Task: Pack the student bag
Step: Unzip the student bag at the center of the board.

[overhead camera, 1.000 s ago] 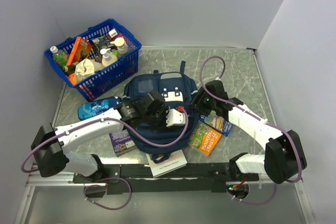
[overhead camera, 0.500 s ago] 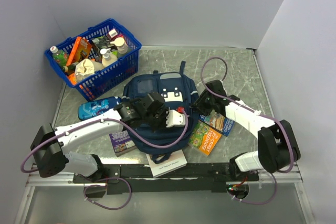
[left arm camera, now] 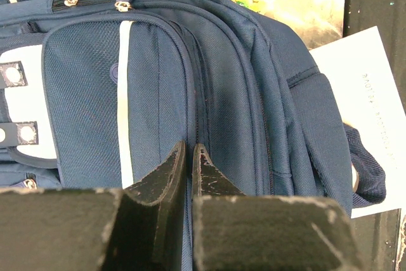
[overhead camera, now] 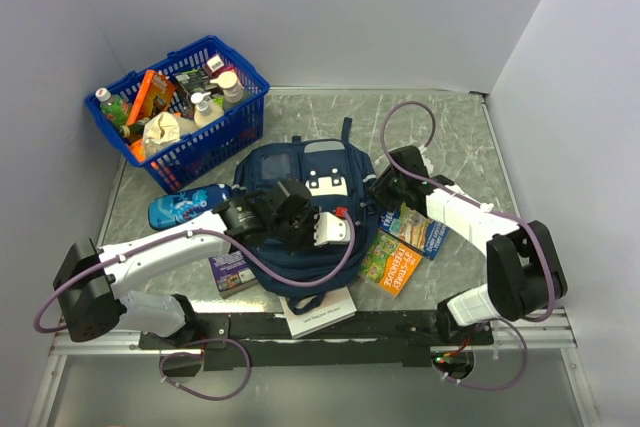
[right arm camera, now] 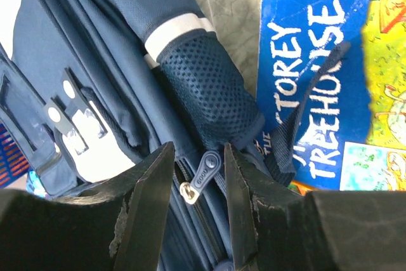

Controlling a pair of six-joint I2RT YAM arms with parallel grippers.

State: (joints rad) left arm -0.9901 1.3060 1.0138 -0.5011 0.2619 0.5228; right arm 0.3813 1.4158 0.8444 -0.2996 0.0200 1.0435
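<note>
The student bag (overhead camera: 300, 172), a navy backpack with a grey-blue front panel, lies flat in the middle of the table. My left gripper (overhead camera: 312, 219) rests on its lower half. In the left wrist view the left gripper (left arm camera: 189, 147) is shut, its tips pressed to the navy fabric (left arm camera: 158, 80) beside a zip seam. My right gripper (overhead camera: 383, 192) is at the bag's right edge. In the right wrist view the right gripper (right arm camera: 198, 157) stands open, with a blue zip pull (right arm camera: 206, 168) between its fingers and a gap on each side. A mesh side pocket (right arm camera: 209, 93) lies just beyond.
A blue Treehouse book (overhead camera: 412, 230) (right arm camera: 317, 61) and a green book (overhead camera: 390, 262) lie right of the bag. A white booklet (overhead camera: 318, 309) lies under its bottom edge, with a purple book (overhead camera: 232, 269) and blue bottle (overhead camera: 185, 207) at left. A full blue basket (overhead camera: 180, 112) stands back left.
My right arm has stayed at the bag's right edge, dipping slightly, and its jaws have narrowed around the zip pull. The left arm has barely shifted and stays shut.
</note>
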